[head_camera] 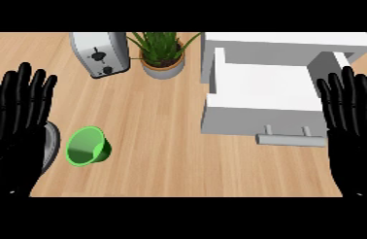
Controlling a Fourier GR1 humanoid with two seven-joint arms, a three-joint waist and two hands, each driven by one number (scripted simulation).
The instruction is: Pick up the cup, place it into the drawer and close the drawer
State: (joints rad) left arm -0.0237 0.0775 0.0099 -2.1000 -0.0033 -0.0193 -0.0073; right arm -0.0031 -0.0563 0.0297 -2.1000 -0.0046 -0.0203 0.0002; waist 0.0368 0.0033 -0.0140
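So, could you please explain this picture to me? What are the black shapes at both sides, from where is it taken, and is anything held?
The picture is taken from the robot's head, looking steeply down at a wooden counter. The black shapes are the robot's own hands. Its left hand shows at the left edge and its right hand at the right edge. Both are open with the fingers pointing up, resting, and neither holds anything.

On the counter there is a green cup, which stands upright near the left hand. Farther away stand a toaster and a potted plant. At the right, a white drawer is pulled open, its handle towards the robot. A grey round thing is partly hidden by the left hand; I cannot tell what it is.
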